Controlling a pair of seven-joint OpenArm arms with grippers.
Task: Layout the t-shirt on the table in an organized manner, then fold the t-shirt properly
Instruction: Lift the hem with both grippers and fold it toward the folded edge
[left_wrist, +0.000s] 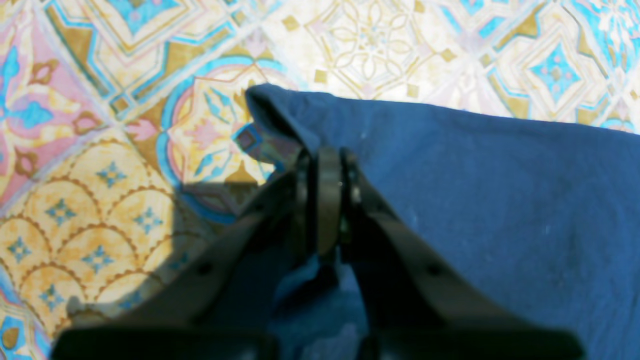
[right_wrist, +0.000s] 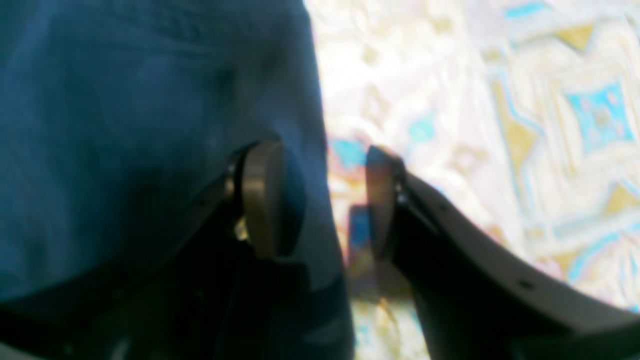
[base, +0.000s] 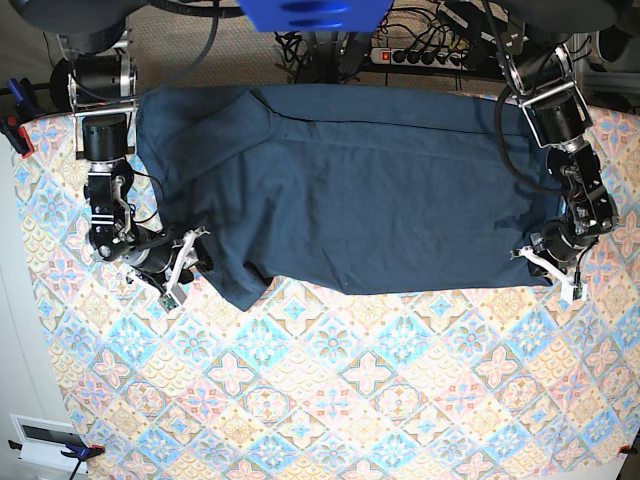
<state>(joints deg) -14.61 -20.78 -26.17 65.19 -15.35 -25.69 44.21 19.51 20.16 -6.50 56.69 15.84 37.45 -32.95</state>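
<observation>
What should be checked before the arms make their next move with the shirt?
1. Left gripper shut on the shirt edge: ok, the jaws are together with cloth pinched at the corner.
2. Right gripper holding cloth: not ok, the jaws stand apart astride the shirt's edge, one finger over the cloth and the other over the table.
3. Shirt spread flat: not ok, in the base view a diagonal fold shows near the right arm's side.
4. Both grippers at the shirt's near edge: ok.
5. Shirt wholly on the table: cannot tell, the far edge lies by the arm mounts.
</observation>
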